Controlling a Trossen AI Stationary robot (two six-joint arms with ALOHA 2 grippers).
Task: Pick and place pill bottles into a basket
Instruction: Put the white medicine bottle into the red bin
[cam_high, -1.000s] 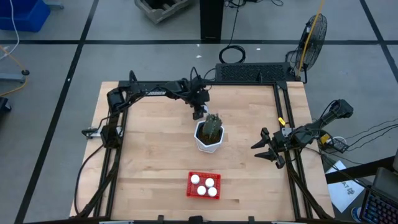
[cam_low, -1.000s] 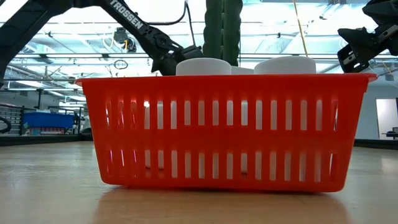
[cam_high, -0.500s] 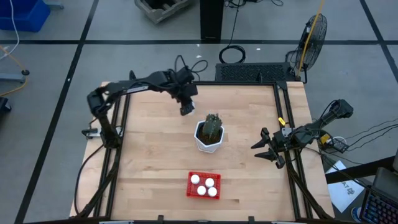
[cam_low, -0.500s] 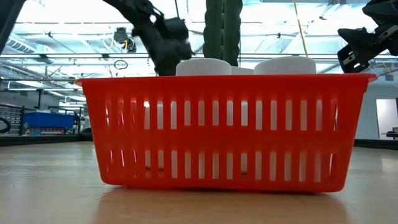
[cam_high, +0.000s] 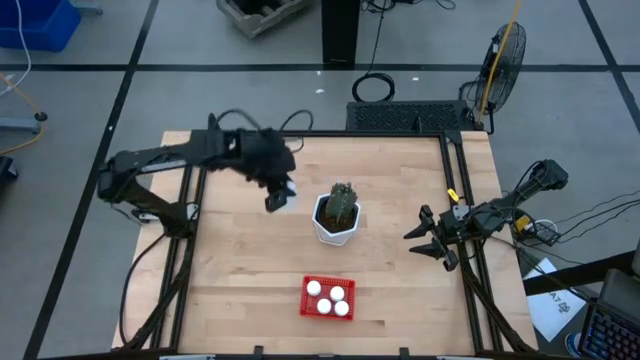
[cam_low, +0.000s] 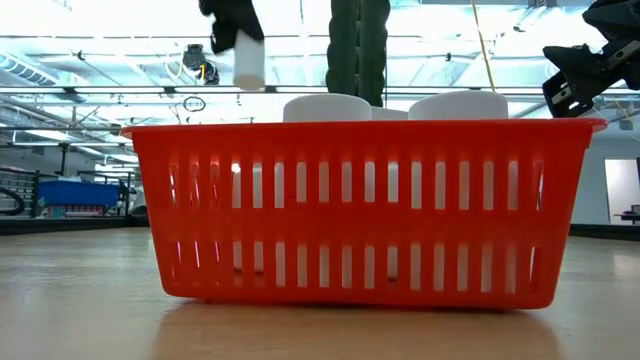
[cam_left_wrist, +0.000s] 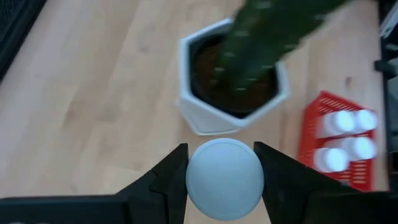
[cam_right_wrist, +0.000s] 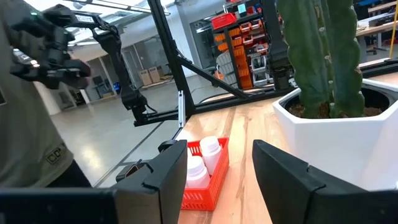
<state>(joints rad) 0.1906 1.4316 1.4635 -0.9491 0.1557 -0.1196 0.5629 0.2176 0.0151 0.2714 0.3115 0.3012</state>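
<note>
My left gripper (cam_high: 278, 195) is shut on a white pill bottle (cam_low: 247, 62) and holds it in the air left of the white hexagonal pot with the cactus (cam_high: 337, 215). The bottle also shows between the fingers in the left wrist view (cam_left_wrist: 224, 178). The red mesh basket (cam_high: 328, 297) stands on the table near the front edge, with several white pill bottles (cam_high: 325, 295) upright in it. My right gripper (cam_high: 425, 240) is open and empty at the table's right side, level with the pot. My left gripper pinches the pill bottle by its sides (cam_left_wrist: 191, 177) between its two fingers, near the bottle's upper end. The fingers come from above, pointing down. The bottle hangs upright below the fingers (cam_low: 232, 20), lifted clear of the table.
The pot with the cactus (cam_left_wrist: 233, 81) stands mid-table right of my left gripper and behind the basket (cam_left_wrist: 333, 140). A person in grey (cam_right_wrist: 25, 93) stands at the table's near side. Bare wood (cam_high: 240, 270) lies left of the basket.
My left gripper has gone from behind the pot toward the table's left and near edges, and up, staying shut on the pill bottle. The bottle is lifted clear and now shows above the basket's rim in the low view.
</note>
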